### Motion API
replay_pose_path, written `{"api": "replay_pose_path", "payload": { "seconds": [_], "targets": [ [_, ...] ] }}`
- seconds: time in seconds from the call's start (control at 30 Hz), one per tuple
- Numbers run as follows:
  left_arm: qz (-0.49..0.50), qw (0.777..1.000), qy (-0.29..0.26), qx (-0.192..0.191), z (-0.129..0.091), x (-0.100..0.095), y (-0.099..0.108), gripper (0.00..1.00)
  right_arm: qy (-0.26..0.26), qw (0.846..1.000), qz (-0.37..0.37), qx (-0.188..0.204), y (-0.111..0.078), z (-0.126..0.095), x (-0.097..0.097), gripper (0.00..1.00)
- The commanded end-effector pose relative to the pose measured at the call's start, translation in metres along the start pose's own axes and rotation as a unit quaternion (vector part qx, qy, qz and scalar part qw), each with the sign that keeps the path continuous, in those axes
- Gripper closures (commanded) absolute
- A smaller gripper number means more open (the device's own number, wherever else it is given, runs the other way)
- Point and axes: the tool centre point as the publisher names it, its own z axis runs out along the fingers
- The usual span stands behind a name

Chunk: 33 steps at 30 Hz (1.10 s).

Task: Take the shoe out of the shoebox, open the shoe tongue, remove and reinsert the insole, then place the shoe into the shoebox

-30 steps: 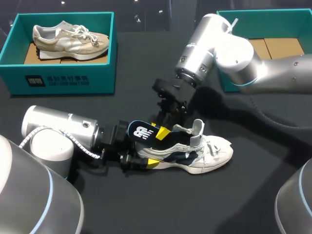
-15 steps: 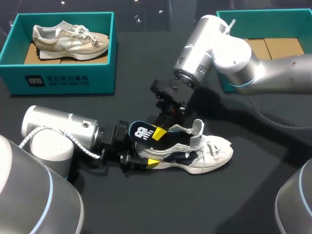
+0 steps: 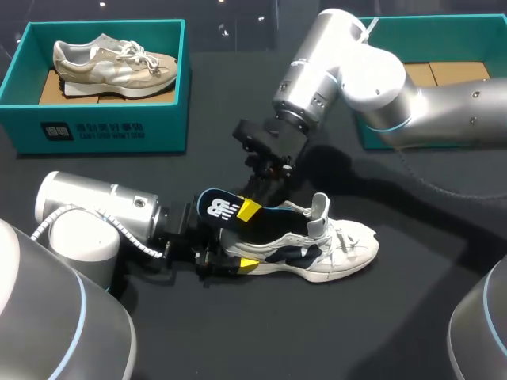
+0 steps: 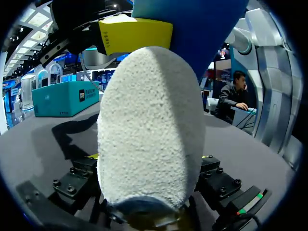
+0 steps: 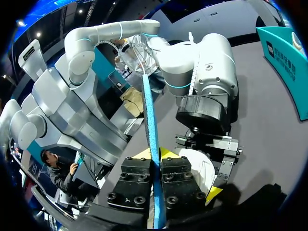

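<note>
The right tool [image 3: 252,207] is clenched on a blue insole [image 3: 215,207], pinching it edge-on between both fingers just above the heel of a white shoe [image 3: 333,247]. The left tool [image 3: 240,252] grasps that shoe's heel from both sides. The white shoe lies on the dark surface [image 3: 261,340] at the frame's centre, long axis left to right, toe pointing right, tongue standing up. A teal box [image 3: 103,131] at upper left holds a beige shoe [image 3: 111,63], toe to the right, and a second teal box [image 3: 432,24] at upper right has cardboard [image 3: 463,75] on its floor.
</note>
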Motion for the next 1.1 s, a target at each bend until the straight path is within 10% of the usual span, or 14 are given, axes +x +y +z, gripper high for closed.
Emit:
{"api": "replay_pose_path", "payload": {
  "seconds": [0.03,0.5,0.73,0.83,0.9,1.1],
  "targets": [
    [0.0,1.0,0.0,-0.001,0.003,0.001,0.002,1.0,-0.043,0.999,-0.007,0.013,0.02,-0.009,0.02,1.0],
    [0.0,1.0,0.0,-0.001,0.003,0.001,0.002,1.0,-0.097,0.994,-0.018,0.039,0.036,-0.017,0.029,1.0],
    [0.0,1.0,0.0,-0.001,0.003,0.001,0.002,1.0,-0.13,0.991,-0.013,0.031,0.082,-0.043,0.06,1.0],
    [0.0,1.0,0.0,-0.001,0.003,0.001,0.002,1.0,-0.196,0.978,-0.045,-0.056,0.109,-0.06,0.09,1.0],
    [0.0,1.0,0.0,-0.001,0.003,0.001,0.002,1.0,-0.229,0.972,-0.047,-0.014,0.141,-0.065,0.111,1.0],
    [0.0,1.0,0.0,-0.001,0.003,0.001,0.002,1.0,-0.229,0.972,-0.047,-0.014,0.141,-0.065,0.111,1.0]
  ]
}}
